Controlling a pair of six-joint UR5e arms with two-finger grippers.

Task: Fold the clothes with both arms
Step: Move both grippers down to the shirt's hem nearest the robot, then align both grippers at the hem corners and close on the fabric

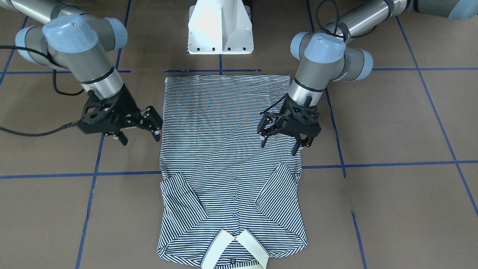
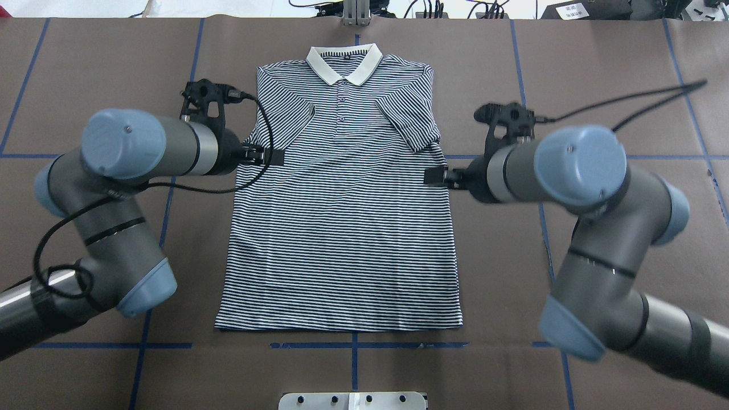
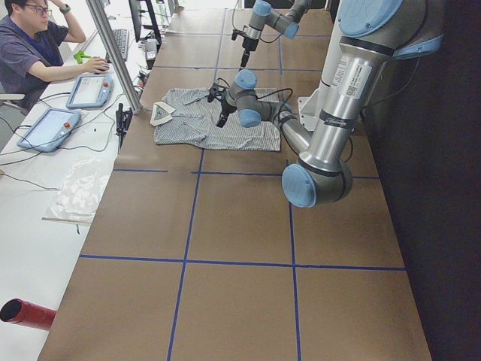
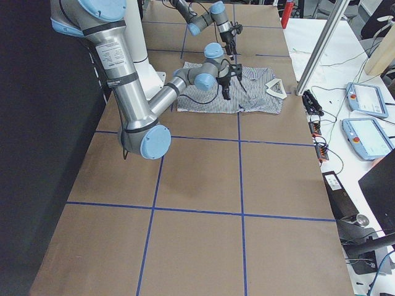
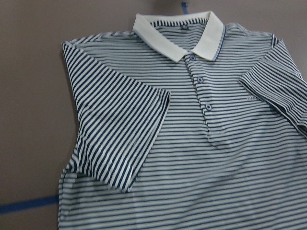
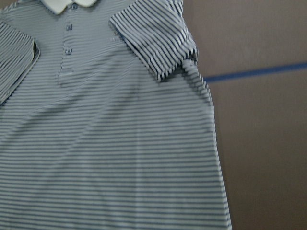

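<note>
While the polo shirt (image 1: 224, 149) lies flat on the bench (image 1: 392, 119), sleeves (image 2: 282, 122) tucked in, both my jaws released, flanking it

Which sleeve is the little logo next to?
The sleeve on the robot's right side; the logo sits just beside its hem. The other sleeve lies across the buttons from it.

table (image 2: 598, 68): brown, blue tape grid (image 2: 171, 345) | polo shirt (image 2: 342, 228): flat, face up, sleeves folded inward
</note>
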